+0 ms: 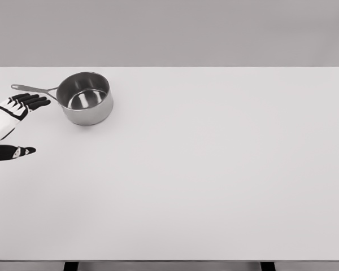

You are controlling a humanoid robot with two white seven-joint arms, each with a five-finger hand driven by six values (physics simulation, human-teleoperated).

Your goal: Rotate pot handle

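Trouble could come if the left hand [14, 110], fingers extended and empty just beside the pot's handle [35, 89], shoves the light pot [86, 98] sliding instead of turning it.

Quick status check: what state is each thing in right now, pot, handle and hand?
Pot: upright, empty, on the table.
Handle: points left, not held.
Left hand: open, fingers extended just below the handle, holding nothing.

Left hand [11, 121] entering from the left edge, palm side-on, black fingers [31, 101] extended and loosely together, thumb [20, 151] splayed well below them, holding nothing, white wrist cut off by frame
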